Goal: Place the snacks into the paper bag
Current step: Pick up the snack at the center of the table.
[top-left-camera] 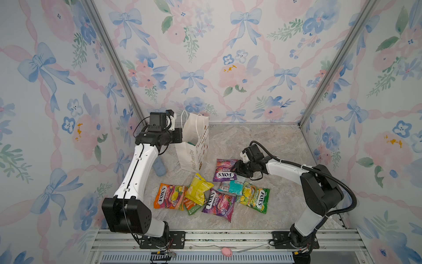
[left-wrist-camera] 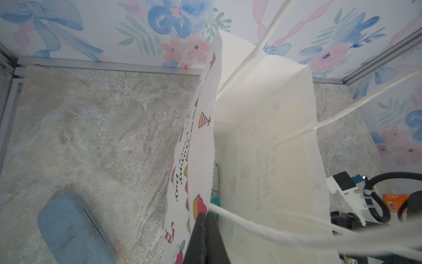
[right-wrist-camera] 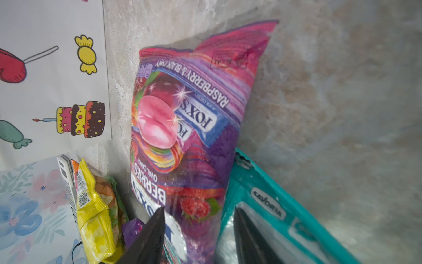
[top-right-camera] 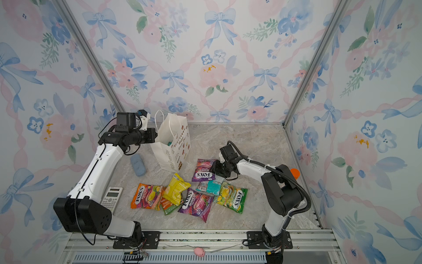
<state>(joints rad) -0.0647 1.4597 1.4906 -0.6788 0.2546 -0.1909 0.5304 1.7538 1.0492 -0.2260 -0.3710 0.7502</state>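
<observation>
The white paper bag (top-left-camera: 193,146) stands upright at the back left, its mouth open. My left gripper (left-wrist-camera: 205,217) is shut on the printed wall's top edge, beside a cord handle (left-wrist-camera: 262,226). A teal packet (left-wrist-camera: 215,194) shows inside the bag. My right gripper (right-wrist-camera: 198,228) is open, low over the near end of a purple FOX'S Berries packet (top-left-camera: 226,170); one finger (right-wrist-camera: 246,233) is over a teal packet (top-left-camera: 231,187). On the table lie orange (top-left-camera: 169,196), yellow (top-left-camera: 198,189), purple (top-left-camera: 219,204) and green (top-left-camera: 254,198) packets.
A blue fabric case (top-left-camera: 159,169) lies left of the bag under my left arm. A white calculator (top-right-camera: 112,197) sits at the front left. An orange-capped bottle (top-right-camera: 294,173) stands behind my right arm. A small pink object (top-left-camera: 226,252) rests on the front rail.
</observation>
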